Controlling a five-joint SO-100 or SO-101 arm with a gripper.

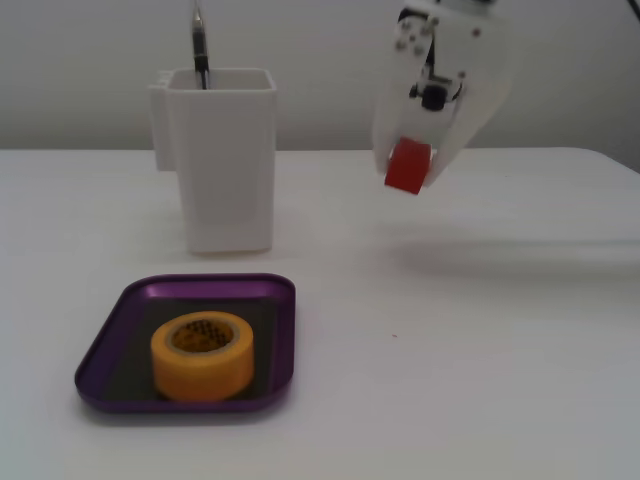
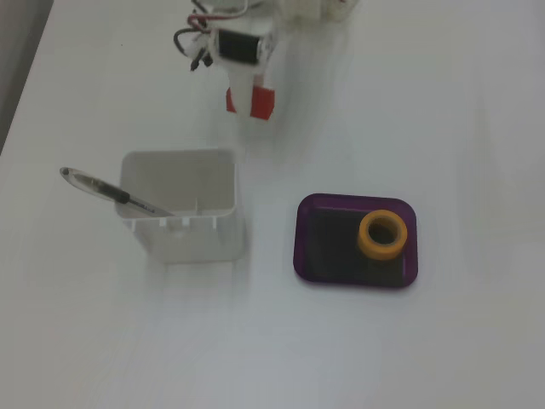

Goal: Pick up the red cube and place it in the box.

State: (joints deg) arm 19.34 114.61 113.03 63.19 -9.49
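Fingers of the white gripper [image 1: 412, 172] are closed narrowly on the red cube [image 1: 407, 166], which hangs clear of the white table [image 1: 480, 330] in a fixed view taken from the front, at about one o'clock from the middle of that picture. The jaws stand only as far apart as the block is wide, and the cube's lower edge pokes out below the fingertips (its shadow lies faint on the tabletop beneath).

In a fixed view taken from above, the same gripper [image 2: 251, 104] shows near twelve o'clock, with the red cube [image 2: 261, 103] peeping out on both sides of a white finger, and a black motor with red and black wires just behind it.

The purple tray [image 1: 125, 308] lies at about seven o'clock in the front picture, well apart from the cube. A yellow tape roll [image 1: 203, 354] rests flat on its dark floor. From above, the tray [image 2: 304, 247] lies at about four o'clock and the tape roll [image 2: 382, 233] sits towards its right side.

A tall white container [image 1: 220, 160] stands upright at about eleven o'clock in the front picture, behind the tray, with a pen [image 1: 200, 45] leaning out of it. From above, the container [image 2: 183, 239] is at nine o'clock, to the left of the tray, and the pen [image 2: 111, 192] slants across its open top.
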